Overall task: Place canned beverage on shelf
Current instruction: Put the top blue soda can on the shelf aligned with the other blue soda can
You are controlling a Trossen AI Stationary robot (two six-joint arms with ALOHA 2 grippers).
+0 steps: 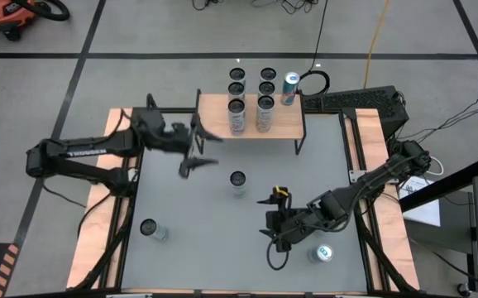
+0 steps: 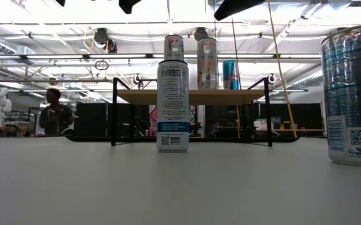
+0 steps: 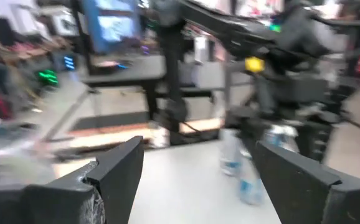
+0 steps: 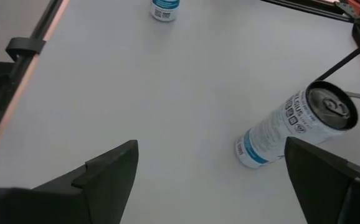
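Seven cans stand on the shelf (image 1: 214,117), six white and one teal, three more white cans stand on the counter (image 1: 198,232), and two arms work there.

The high camera is looking straight down on the whole counter (image 1: 222,240), both arms and the surrounding floor. The low camera is sitting at counter height, facing level toward the shelf (image 2: 190,95) and the room behind; one can (image 2: 172,106) is standing mid-counter and another can (image 2: 354,94) is looming very near its lens. Both views are sharing the shelf (image 1: 251,124). The left wrist camera is looking past its own fingers (image 3: 114,171) toward the other arm. The right wrist camera is looking down at the counter (image 4: 167,93) from close above.
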